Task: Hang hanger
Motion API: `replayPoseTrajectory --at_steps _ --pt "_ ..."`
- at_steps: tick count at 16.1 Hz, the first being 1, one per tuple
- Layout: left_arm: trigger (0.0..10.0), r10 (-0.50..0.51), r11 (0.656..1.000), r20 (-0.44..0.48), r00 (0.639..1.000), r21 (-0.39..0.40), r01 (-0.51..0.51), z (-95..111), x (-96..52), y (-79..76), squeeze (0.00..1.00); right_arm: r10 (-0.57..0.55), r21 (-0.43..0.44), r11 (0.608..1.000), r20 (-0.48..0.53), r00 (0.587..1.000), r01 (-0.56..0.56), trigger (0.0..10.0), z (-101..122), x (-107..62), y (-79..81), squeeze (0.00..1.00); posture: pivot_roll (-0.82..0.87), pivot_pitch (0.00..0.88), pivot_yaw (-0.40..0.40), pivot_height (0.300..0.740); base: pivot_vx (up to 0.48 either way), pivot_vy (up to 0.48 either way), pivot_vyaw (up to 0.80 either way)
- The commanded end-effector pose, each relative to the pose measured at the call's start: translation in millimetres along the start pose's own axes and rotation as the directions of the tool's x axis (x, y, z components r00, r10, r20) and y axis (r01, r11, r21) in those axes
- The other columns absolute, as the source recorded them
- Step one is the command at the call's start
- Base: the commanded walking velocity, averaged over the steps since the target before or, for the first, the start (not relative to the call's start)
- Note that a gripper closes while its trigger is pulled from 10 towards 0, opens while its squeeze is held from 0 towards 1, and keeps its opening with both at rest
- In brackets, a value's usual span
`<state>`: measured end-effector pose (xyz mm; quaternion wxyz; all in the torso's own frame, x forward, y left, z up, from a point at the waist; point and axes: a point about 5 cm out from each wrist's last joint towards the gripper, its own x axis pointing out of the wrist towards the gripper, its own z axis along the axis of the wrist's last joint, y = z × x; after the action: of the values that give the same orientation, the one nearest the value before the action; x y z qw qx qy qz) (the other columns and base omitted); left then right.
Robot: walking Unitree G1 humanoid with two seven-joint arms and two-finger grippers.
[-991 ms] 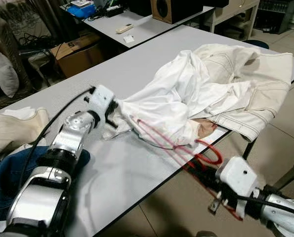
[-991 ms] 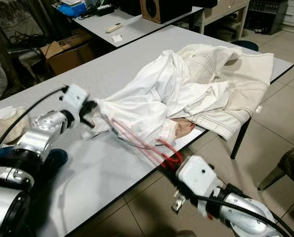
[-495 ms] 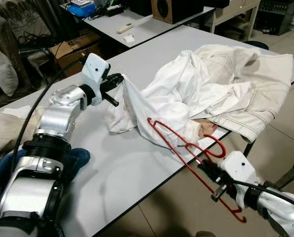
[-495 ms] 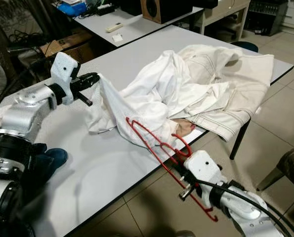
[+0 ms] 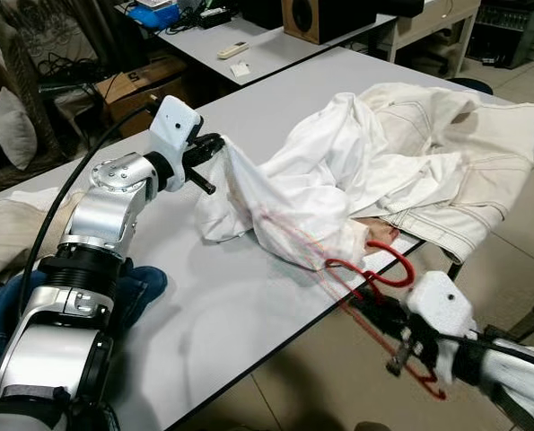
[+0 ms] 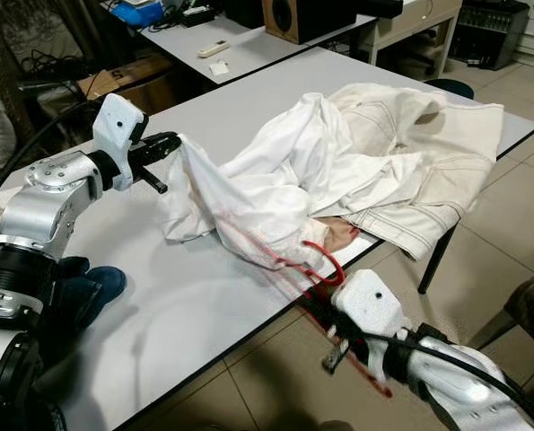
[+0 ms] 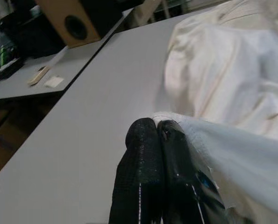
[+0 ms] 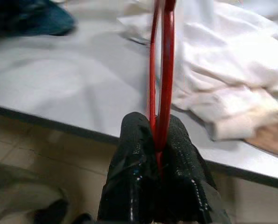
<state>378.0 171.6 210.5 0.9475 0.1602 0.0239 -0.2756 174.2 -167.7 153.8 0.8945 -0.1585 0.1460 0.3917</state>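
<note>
Left wrist view: left end effector (image 7: 156,135) pinches white garment (image 5: 338,189); right end effector (image 8: 156,140) clamps red hanger (image 8: 162,70).

Cluttered workroom: tables (image 5: 249,117), speaker (image 5: 325,18).

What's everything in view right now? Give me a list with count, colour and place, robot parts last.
white garment: one, white, bunched on the near table, one edge lifted.
cream garment: one, cream, spread at the table's far right end.
red hanger: one, red, at the table's front edge, partly in front of the white garment.
near table: one, grey.
far table: one, grey, behind, carrying small items.
blue clothing: one, blue, at the table's left edge.
cardboard box: one, brown, under the far table.
speaker: one, wood and black, top centre.
left gripper: shut on the white garment's edge.
right gripper: shut on the red hanger.
</note>
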Motion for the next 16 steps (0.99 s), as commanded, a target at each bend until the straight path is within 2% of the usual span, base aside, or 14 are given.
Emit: replayPoseTrajectory --at_steps 1,3,5,7,10,12,14,15,16 --pt "0.0 0.029 1.0 -0.015 0.999 0.005 -0.029 -2.1 -1.8 5.4 0.0 0.031 0.009 0.999 0.006 0.999 -0.031 10.0 4.0 -1.9 3.7 0.0 -0.27 0.0 0.18 0.74 0.0 0.0 0.0" --pt "0.0 0.015 1.0 -0.008 1.0 0.001 -0.015 0.4 -1.2 2.8 0.0 0.014 0.022 1.0 -0.019 1.0 -0.014 10.0 1.9 -0.1 3.1 0.0 -0.27 0.0 0.179 0.74 0.0 0.0 0.0" --pt "0.0 -0.021 1.0 0.02 1.0 -0.016 0.021 6.5 -2.0 -1.6 0.0 -0.044 0.047 0.998 -0.066 0.997 0.047 10.0 -4.7 7.7 -3.0 0.0 -0.27 0.0 0.181 0.74 0.0 0.0 0.0" --pt "0.0 -0.058 0.998 0.035 0.998 -0.007 0.058 13.0 -3.8 -5.0 0.0 -0.077 0.109 0.99 -0.099 0.992 0.088 10.0 -14.4 18.5 -12.4 0.0 -0.26 0.0 0.179 0.74 0.0 0.0 0.0" --pt "0.0 -0.076 0.997 0.063 0.995 -0.017 0.077 23.5 -5.3 -5.2 0.0 -0.088 0.139 0.985 -0.129 0.988 0.106 10.0 -22.5 24.9 -20.0 0.0 -0.25 0.0 0.169 0.74 0.0 0.0 0.0" --pt "0.0 -0.024 1.0 0.068 0.997 -0.004 0.025 27.8 -9.0 2.1 0.0 -0.164 0.133 0.976 -0.089 0.982 0.175 10.0 -13.8 18.6 -30.3 0.0 -0.25 0.0 0.162 0.74 0.0 0.0 0.0" --pt "0.0 -0.017 1.0 0.072 0.997 -0.016 0.018 28.0 -10.2 2.0 0.0 -0.205 0.118 0.97 -0.061 0.977 0.211 10.0 -9.7 14.1 -34.8 0.0 -0.25 0.0 0.162 0.74 0.0 0.0 0.0" --pt "0.0 -0.019 1.0 0.077 0.997 -0.023 0.021 28.7 -10.7 2.2 0.0 -0.275 0.107 0.954 -0.049 0.96 0.279 10.0 -9.0 8.8 -43.7 0.0 -0.25 0.0 0.162 0.74 0.0 0.0 0.0" --pt "0.0 -0.018 0.999 0.088 0.996 -0.033 0.021 30.6 -11.1 3.2 0.0 -0.395 0.095 0.912 -0.049 0.917 0.398 10.0 -10.1 1.1 -60.1 0.0 -0.26 0.0 0.17 0.74 0.0 0.0 0.0"
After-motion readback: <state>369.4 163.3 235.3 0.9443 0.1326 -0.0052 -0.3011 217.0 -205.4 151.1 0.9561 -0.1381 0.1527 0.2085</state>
